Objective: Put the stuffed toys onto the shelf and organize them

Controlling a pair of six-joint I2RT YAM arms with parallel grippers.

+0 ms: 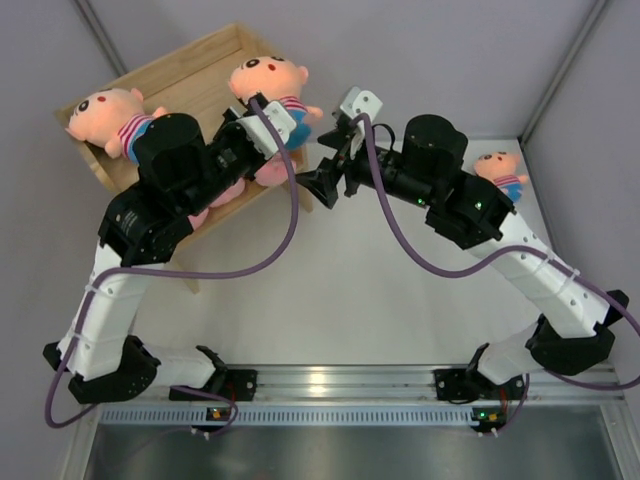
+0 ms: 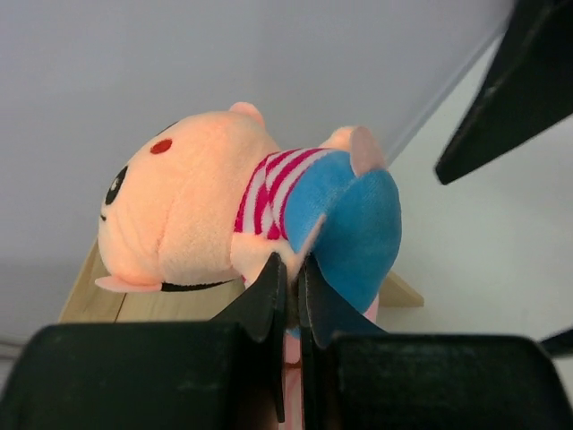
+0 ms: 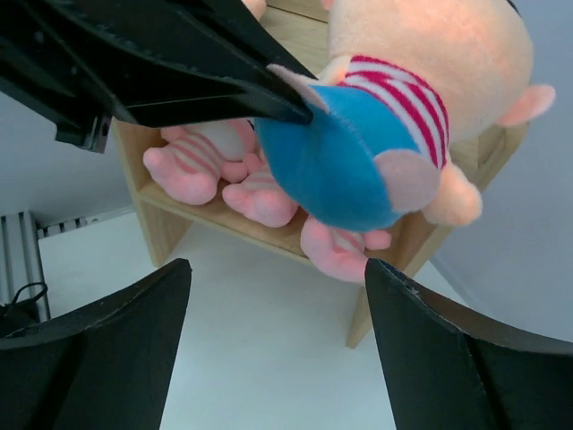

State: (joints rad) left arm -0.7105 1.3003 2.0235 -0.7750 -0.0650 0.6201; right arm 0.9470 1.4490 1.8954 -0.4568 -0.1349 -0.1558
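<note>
The wooden shelf (image 1: 190,62) stands at the far left. One doll (image 1: 115,115) lies on its top at the left. My left gripper (image 1: 275,125) is shut on a second doll (image 1: 268,80) at the top's right end, pinching its blue bottom (image 2: 345,219). Pink striped animals (image 1: 240,190) lie on the lower tier, seen from the right wrist (image 3: 192,166). My right gripper (image 1: 318,180) is open and empty just right of the shelf, facing it. A third doll (image 1: 503,172) lies far right, partly behind the right arm.
Grey walls close the far side and both flanks. The shelf's front leg (image 1: 192,282) stands by the left arm. A metal rail (image 1: 330,385) runs along the near edge.
</note>
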